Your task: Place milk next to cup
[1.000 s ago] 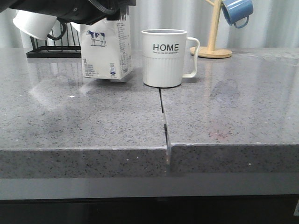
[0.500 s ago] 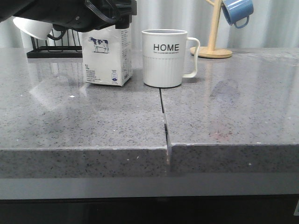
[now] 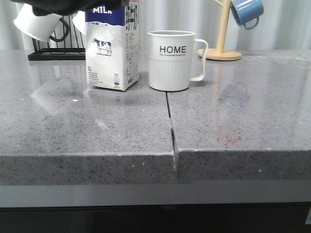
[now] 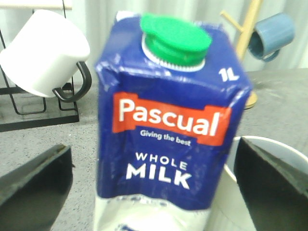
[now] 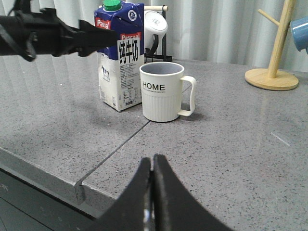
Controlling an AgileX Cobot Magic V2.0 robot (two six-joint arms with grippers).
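The left gripper (image 4: 154, 183) hung high with its jaws spread wide, while the right gripper (image 5: 153, 192) hung nearly as high, fingers pressed together.

The milk carton (image 3: 112, 51) looks like coated paperboard, smooth with a slight sheen and dented along its edges, and its green cap (image 4: 175, 36) looks like ridged matt plastic. Just beside the carton, the HOME mug (image 3: 171, 60) looks like matt white ceramic with fine vertical ribs. The countertop (image 3: 233, 121) under both is speckled grey stone, polished enough to mirror them faintly. Behind the HOME mug, the mug tree (image 3: 221, 34) is pale bare wood, carrying a glossy blue mug (image 3: 247, 11). Behind the carton, a thin black wire rack (image 3: 53, 51) holds glossy white mugs (image 3: 35, 23).
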